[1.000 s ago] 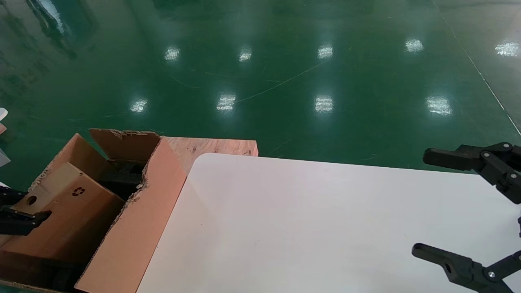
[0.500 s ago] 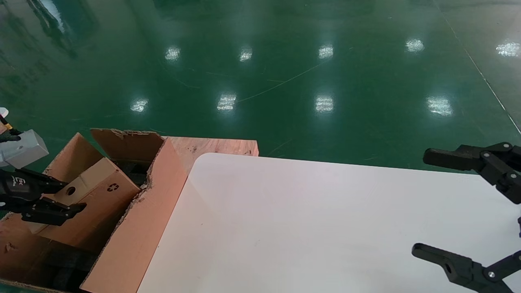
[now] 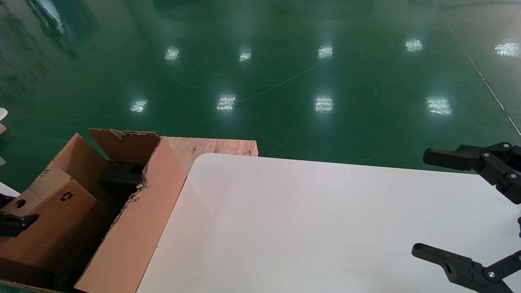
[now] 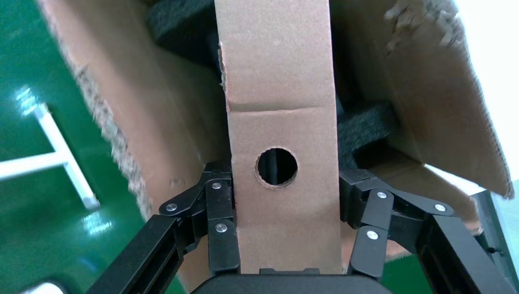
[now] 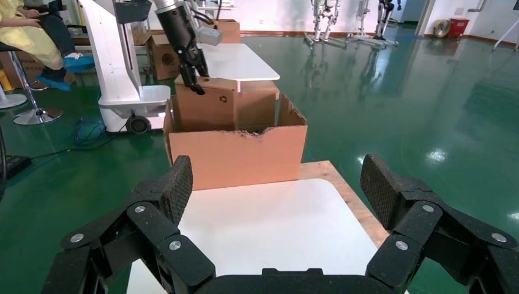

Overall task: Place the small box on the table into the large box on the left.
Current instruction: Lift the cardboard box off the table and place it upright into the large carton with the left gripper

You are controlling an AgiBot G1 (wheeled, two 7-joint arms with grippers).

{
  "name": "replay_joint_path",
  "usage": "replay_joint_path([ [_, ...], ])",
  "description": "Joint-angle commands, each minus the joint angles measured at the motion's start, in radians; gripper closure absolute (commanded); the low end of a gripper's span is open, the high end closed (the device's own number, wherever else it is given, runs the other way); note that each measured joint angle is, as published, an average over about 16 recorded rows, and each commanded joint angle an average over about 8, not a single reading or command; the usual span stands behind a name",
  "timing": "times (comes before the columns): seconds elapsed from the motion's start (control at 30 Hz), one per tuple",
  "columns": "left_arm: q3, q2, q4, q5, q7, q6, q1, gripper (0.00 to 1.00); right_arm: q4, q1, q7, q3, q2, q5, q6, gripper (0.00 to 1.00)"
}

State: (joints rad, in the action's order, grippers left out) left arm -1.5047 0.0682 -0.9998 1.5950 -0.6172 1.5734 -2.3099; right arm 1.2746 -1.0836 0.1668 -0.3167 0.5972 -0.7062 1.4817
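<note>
Our left tool (image 4: 284,242) is clamped on the small box (image 3: 49,215), one pad pressing each broad side just below the punched hole. The box tilts, partly sunk inside the large box (image 3: 138,228) at about 8 o'clock in the head view, its upper end above the ragged rim. Dark foam (image 4: 367,125) lies beneath it.

Risks, as we judge them: the box could catch on the foam or the torn flap and wedge crooked; letting go this high would leave it leaning against the wall; dragging might shift the large box.

Right tool (image 3: 468,211) sits idle, jaws wide apart, over the white counter (image 3: 305,228) at 4 o'clock.
</note>
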Motion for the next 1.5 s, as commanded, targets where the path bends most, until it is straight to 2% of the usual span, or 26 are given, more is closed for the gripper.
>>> replay_joint_path([
  [0.03, 0.002, -0.022, -0.022, 0.024, -0.025, 0.004, -0.011, 1.0, 0.0, 0.0, 0.0, 0.0, 0.0, 0.0, 0.0, 0.0],
  [0.33, 0.01, -0.073, -0.112, -0.002, -0.053, 0.004, -0.025, 1.0, 0.0, 0.0, 0.0, 0.0, 0.0, 0.0, 0.0, 0.0],
  [0.57, 0.01, -0.076, -0.141, -0.066, -0.015, 0.005, -0.024, 1.0, 0.0, 0.0, 0.0, -0.001, 0.0, 0.0, 0.0, 0.0],
  [1.17, -0.031, -0.028, -0.057, -0.173, 0.131, 0.016, 0.0, 1.0, 0.0, 0.0, -0.001, -0.001, 0.0, 0.001, 0.0, 0.0],
  [1.33, -0.039, -0.024, -0.037, -0.169, 0.135, 0.015, -0.006, 1.0, 0.0, 0.0, -0.001, -0.001, -0.001, 0.001, -0.001, 0.0],
  [1.5, -0.04, -0.031, -0.025, -0.128, 0.088, 0.012, -0.02, 1.0, 0.0, 0.0, -0.001, -0.001, -0.001, 0.001, -0.001, 0.0],
])
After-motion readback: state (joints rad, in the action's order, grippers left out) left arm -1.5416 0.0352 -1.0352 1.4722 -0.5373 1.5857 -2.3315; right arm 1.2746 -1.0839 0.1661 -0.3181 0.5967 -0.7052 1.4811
